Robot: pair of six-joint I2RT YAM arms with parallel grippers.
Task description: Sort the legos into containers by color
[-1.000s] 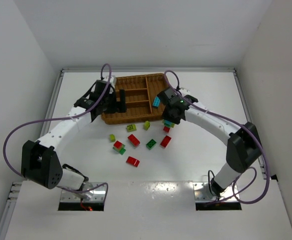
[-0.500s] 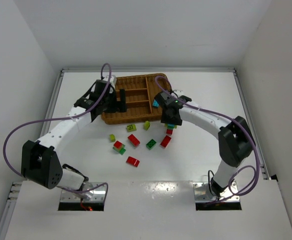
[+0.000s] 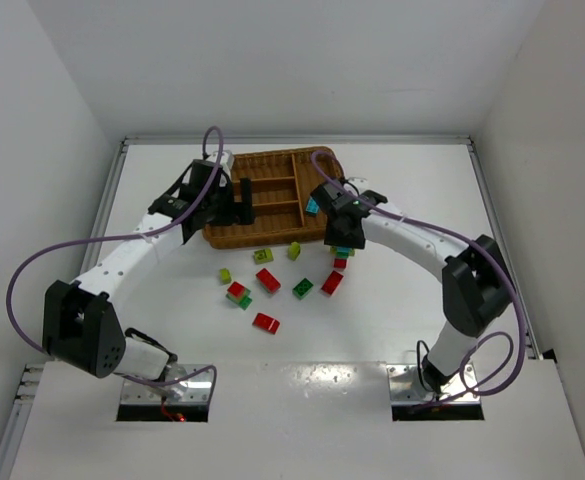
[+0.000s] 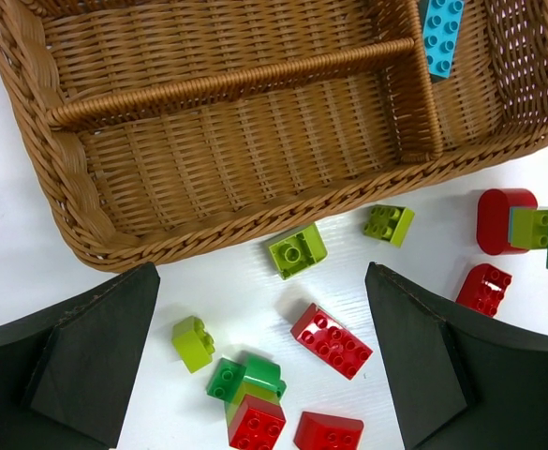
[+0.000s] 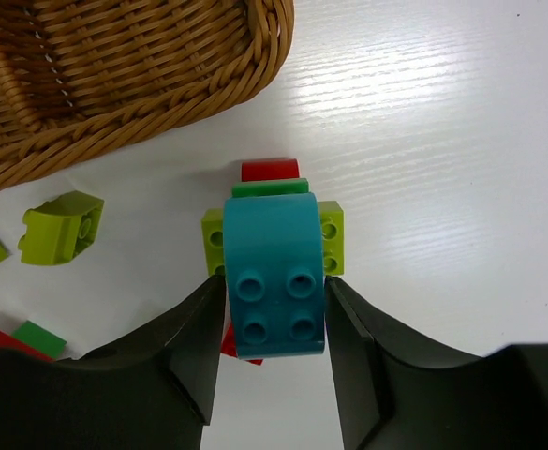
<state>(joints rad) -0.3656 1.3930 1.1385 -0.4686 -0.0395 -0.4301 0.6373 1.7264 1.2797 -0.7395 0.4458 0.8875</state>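
The brown wicker tray (image 3: 272, 160) stands at the table's far middle and also shows in the left wrist view (image 4: 67, 178). One cyan brick (image 4: 439, 36) lies in its cross slot. My right gripper (image 3: 341, 244) is just in front of the tray's right corner. It is closing on a curved cyan brick (image 5: 275, 272) that tops a stack with yellow-green (image 5: 332, 234), green and red pieces. My left gripper (image 4: 262, 272) is open above the tray's near edge, with loose red (image 4: 332, 339) and yellow-green (image 4: 297, 249) bricks on the table below it.
Loose bricks lie in front of the tray: a red-and-green stack (image 3: 238, 293), red ones (image 3: 265, 322) (image 3: 332, 283), a green one (image 3: 302, 288), small yellow-green ones (image 3: 225, 274) (image 3: 294, 250). White walls enclose the table on three sides.
My right gripper has barely moved and is still at the stack topped by the cyan brick. The left arm has not moved.
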